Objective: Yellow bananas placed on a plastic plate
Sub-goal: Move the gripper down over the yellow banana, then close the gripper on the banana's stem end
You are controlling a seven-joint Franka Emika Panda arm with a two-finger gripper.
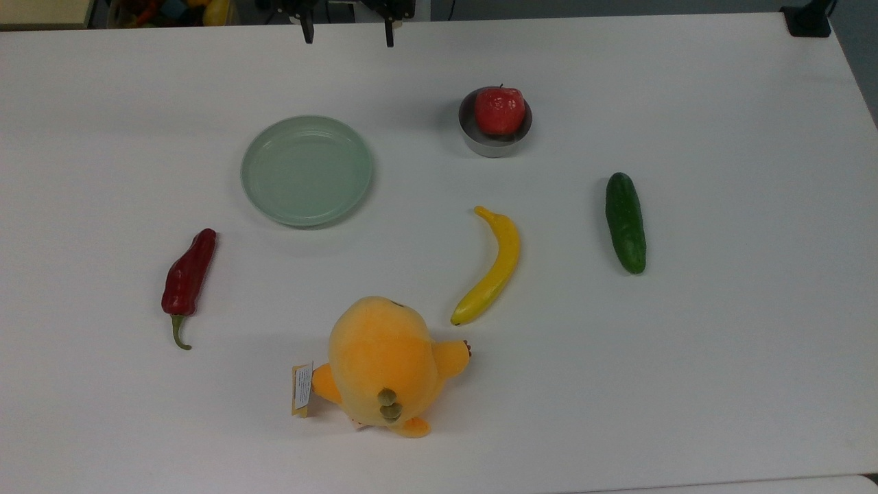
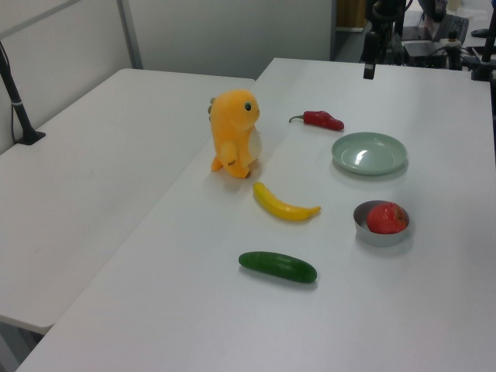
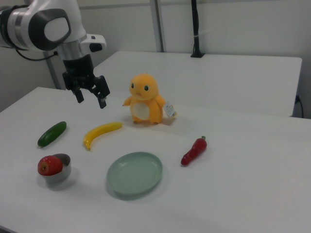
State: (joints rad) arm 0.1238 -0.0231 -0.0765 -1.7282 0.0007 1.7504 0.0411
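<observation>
The counter (image 1: 720,357) carries well-spaced items, except for the apple in the bowl and the plush toy close beside the banana's end. The arm (image 3: 46,24) holds the claw (image 3: 91,94) raised above the counter, well apart from all items; its two fingers stand spread and grip nothing, a stance suited to a descent over a target.

The plush toy (image 1: 381,363) stands upright near the top view's lower edge, just beside the blunt end of the banana (image 1: 495,267). The plate (image 1: 306,170) lies flat and bare, to the top view's upper left of the banana, so its whole surface is free to receive it. The banana lies flat on the counter, between the plate and the cucumber (image 1: 625,221), apart from both; its stem tip points toward the bowl (image 1: 495,143), which holds the apple (image 1: 500,110). The pepper (image 1: 186,278) lies at the top view's left, clear of any likely path.

Judgement: the task is not yet begun. The next move calls for a grasp across the banana's slim middle.
</observation>
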